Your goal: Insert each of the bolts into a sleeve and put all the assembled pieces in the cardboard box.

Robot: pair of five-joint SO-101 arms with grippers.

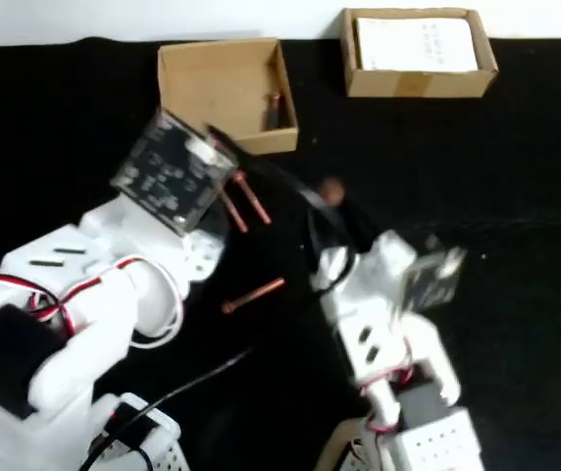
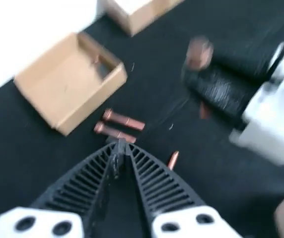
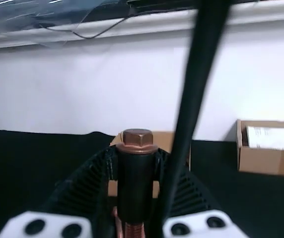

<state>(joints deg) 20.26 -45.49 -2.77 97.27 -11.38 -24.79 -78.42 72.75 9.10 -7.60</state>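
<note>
Right gripper (image 3: 134, 154), jaws clamped on a black sleeve (image 3: 132, 186) with a copper bolt (image 3: 137, 140) seated in it. In the high view this gripper hangs above the counter (image 1: 516, 294), near the front right corner of the cardboard box (image 1: 224, 90) but not over it. The assembled piece's long axis runs upright, across the jaws. Its hex head points up, and the threaded end shows at the sleeve's lower end.

Left gripper (image 2: 121, 145), jaws together on nothing, above two loose bolts (image 1: 244, 201) that lie side by side just in front of the box. A third bolt (image 1: 254, 294) lies apart, nearer the arms. One finished piece (image 1: 273, 108) rests in the box.

Likely risks:
- If the piece tips head down, the bolt may slide out of the sleeve, since only the sleeve appears gripped.
- A release short of the rim would drop it on the counter.
- The two arms stand close, so a sweep toward the box may strike the left gripper or scatter the bolt pair.
</note>
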